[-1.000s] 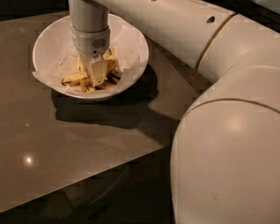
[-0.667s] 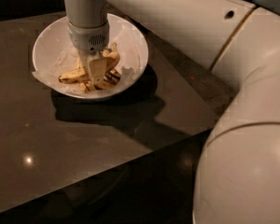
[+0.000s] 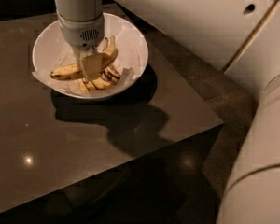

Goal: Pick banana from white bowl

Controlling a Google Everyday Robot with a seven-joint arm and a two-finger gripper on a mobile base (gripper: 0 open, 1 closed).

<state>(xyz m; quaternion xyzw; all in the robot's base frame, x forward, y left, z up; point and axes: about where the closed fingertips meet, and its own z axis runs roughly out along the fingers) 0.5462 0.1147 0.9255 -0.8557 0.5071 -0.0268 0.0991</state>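
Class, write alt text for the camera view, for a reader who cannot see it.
A robot's claw, down in a white bowl on a dark table, grips the largest banana at its middle. Smaller spotted bananas lie by it.

Indoor room: dark glossy table (image 3: 37,139), speckled floor (image 3: 210,85); tool (image 3: 91,71) in white bowl (image 3: 131,41).

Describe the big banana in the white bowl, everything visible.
The banana is long, curved and yellow with brown speckles, peel intact. It sits slanted, right end higher, inside the white bowl, above smaller darker bananas. The gripper is shut on its middle, one finger covering that part; both ends show.
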